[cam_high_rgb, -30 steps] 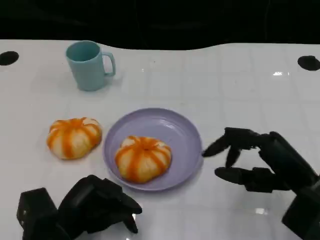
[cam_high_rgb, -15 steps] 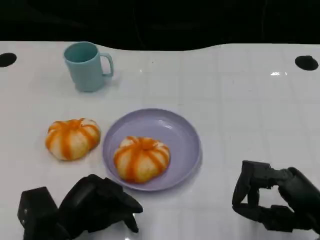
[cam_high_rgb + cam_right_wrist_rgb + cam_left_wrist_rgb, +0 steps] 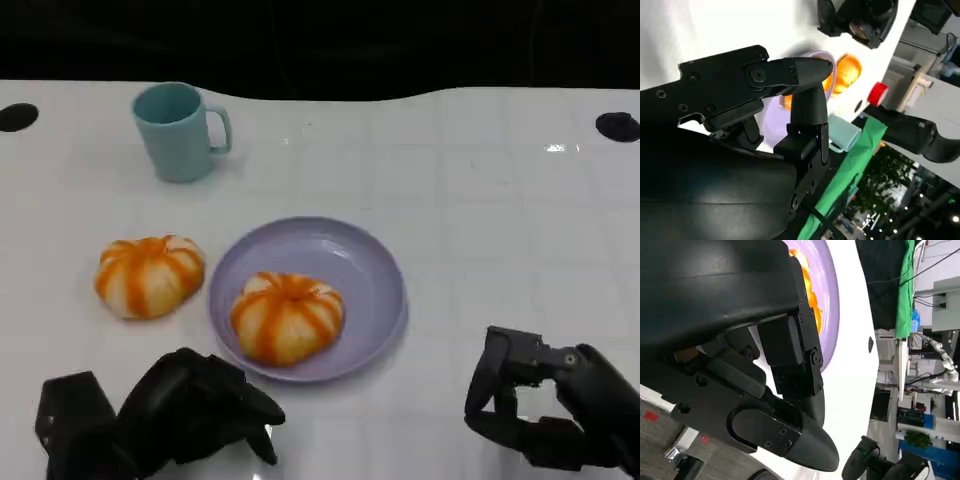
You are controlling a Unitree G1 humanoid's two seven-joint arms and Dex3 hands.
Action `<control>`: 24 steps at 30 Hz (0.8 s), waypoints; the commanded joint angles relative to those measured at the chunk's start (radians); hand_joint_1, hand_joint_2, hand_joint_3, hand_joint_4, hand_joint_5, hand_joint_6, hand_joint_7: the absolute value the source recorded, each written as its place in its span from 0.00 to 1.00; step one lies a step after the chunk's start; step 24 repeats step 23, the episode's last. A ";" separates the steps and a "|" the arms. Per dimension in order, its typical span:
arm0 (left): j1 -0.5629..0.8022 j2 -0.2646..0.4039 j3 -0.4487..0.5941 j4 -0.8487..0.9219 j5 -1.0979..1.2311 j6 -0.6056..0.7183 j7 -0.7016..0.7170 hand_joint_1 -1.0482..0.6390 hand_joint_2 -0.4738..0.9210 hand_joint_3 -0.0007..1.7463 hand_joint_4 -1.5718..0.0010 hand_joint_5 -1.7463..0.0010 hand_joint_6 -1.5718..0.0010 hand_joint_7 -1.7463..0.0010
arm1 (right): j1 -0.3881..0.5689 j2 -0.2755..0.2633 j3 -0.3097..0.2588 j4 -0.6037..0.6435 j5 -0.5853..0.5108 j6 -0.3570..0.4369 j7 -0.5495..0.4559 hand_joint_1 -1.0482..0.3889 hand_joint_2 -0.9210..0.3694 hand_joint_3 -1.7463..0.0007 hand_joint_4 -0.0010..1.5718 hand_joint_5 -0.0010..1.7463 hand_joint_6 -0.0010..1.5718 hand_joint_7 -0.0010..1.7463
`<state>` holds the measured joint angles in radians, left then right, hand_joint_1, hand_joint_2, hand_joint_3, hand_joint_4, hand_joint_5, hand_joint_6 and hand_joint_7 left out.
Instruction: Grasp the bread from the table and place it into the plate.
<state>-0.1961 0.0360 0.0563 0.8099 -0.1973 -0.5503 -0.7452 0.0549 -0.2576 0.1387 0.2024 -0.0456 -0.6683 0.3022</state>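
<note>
A striped orange-and-white bread [image 3: 287, 317] lies inside the lilac plate [image 3: 372, 268] at the table's middle. A second, similar bread [image 3: 149, 275] sits on the table just left of the plate, apart from its rim. My left hand [image 3: 196, 408] rests near the front edge below that bread, fingers curled in and holding nothing. My right hand [image 3: 538, 412] is low at the front right, well away from the plate, with its fingers bent toward the thumb around nothing. The left wrist view shows the plate [image 3: 834, 300] and a sliver of bread [image 3: 813, 299] beyond my fingers [image 3: 790, 355].
A teal mug [image 3: 180, 130] stands at the back left, handle pointing right. Dark round holes mark the table's far left corner [image 3: 17, 116] and far right corner [image 3: 617, 125]. The table's far edge meets a black background.
My right hand has drawn back from the plate's right rim toward the front right and curled its fingers in. The breads, plate and left hand have stayed put.
</note>
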 commanded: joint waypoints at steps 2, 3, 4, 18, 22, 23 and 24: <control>-0.009 0.018 0.003 0.003 -0.003 -0.005 0.001 0.00 0.95 0.00 0.19 0.50 0.00 0.98 | -0.004 -0.003 -0.018 0.015 -0.001 -0.020 -0.009 0.43 0.00 0.84 0.54 1.00 0.42 1.00; -0.009 0.018 0.003 0.003 -0.003 -0.005 0.001 0.00 0.95 0.00 0.19 0.50 0.00 0.98 | -0.004 -0.003 -0.018 0.016 -0.001 -0.021 -0.008 0.43 0.00 0.84 0.54 1.00 0.42 1.00; -0.009 0.018 0.003 0.003 -0.003 -0.005 0.001 0.00 0.95 0.00 0.19 0.50 0.00 0.98 | -0.004 -0.003 -0.018 0.016 -0.001 -0.021 -0.008 0.43 0.00 0.84 0.54 1.00 0.42 1.00; -0.043 0.039 0.024 0.060 -0.014 -0.025 -0.016 0.00 0.95 0.00 0.19 0.50 0.00 0.98 | -0.079 0.032 -0.009 0.131 -0.063 -0.085 -0.056 0.43 0.00 0.87 0.54 1.00 0.43 1.00; -0.043 0.036 0.029 0.065 -0.014 -0.036 -0.021 0.00 0.95 0.00 0.20 0.50 0.01 0.98 | -0.087 0.029 -0.010 0.141 -0.055 -0.088 -0.049 0.43 0.00 0.87 0.53 1.00 0.43 1.00; -0.043 0.035 0.030 0.067 -0.014 -0.037 -0.021 0.00 0.95 0.00 0.20 0.50 0.01 0.98 | -0.088 0.029 -0.010 0.142 -0.054 -0.088 -0.049 0.43 0.00 0.88 0.53 1.00 0.43 1.00; -0.043 0.035 0.030 0.067 -0.014 -0.037 -0.021 0.00 0.95 0.00 0.20 0.50 0.01 0.98 | -0.088 0.029 -0.010 0.142 -0.054 -0.088 -0.049 0.43 0.00 0.88 0.53 1.00 0.43 1.00</control>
